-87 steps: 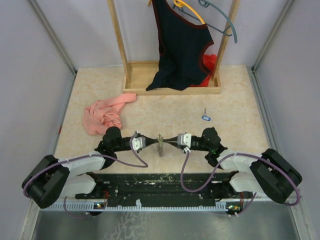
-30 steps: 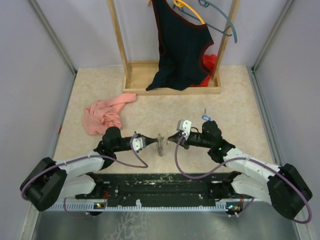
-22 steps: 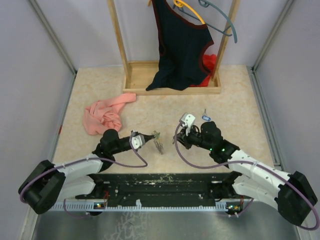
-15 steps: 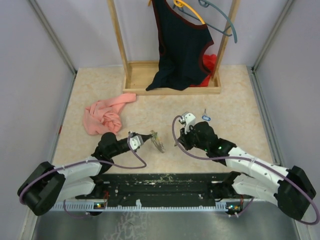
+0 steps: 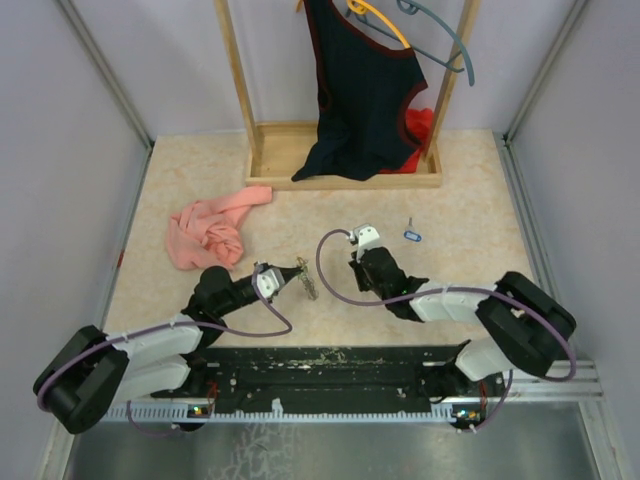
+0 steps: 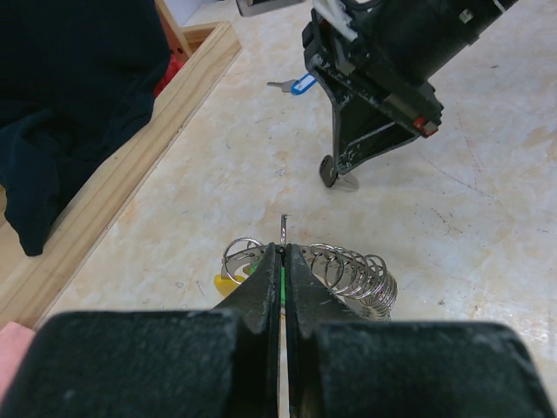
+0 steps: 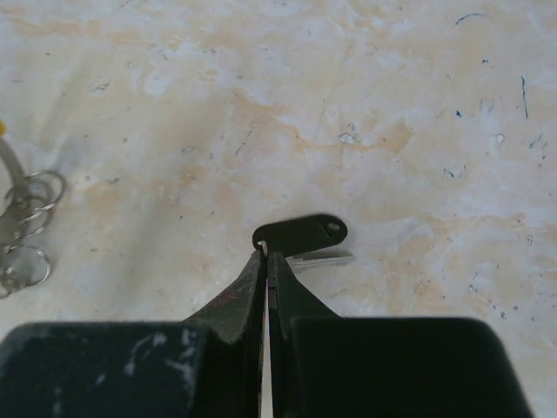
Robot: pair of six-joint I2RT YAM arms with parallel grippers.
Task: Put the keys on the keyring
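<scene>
The pink cloth (image 5: 205, 228) lies left of and beyond the left arm, near enough to snag if that arm swings outward. The left end effector (image 6: 281, 252) is clenched on the keyring (image 6: 352, 272), well above the tabletop (image 5: 470, 200). It pinches only thin wire, so a twist could let the bunch of rings slip or swing. Just to the right, the right end effector (image 7: 265, 254) is clenched with its tips at the edge of the black key (image 7: 300, 233), which it holds just above the tabletop. Only the edge of the head is pinched, and so slight a hold could let the key drop. The two end effectors are near each other, so bumping is a risk. The blue key (image 5: 411, 236) lies further right, with open tabletop around it up to the wooden rack (image 5: 345, 181) behind.
</scene>
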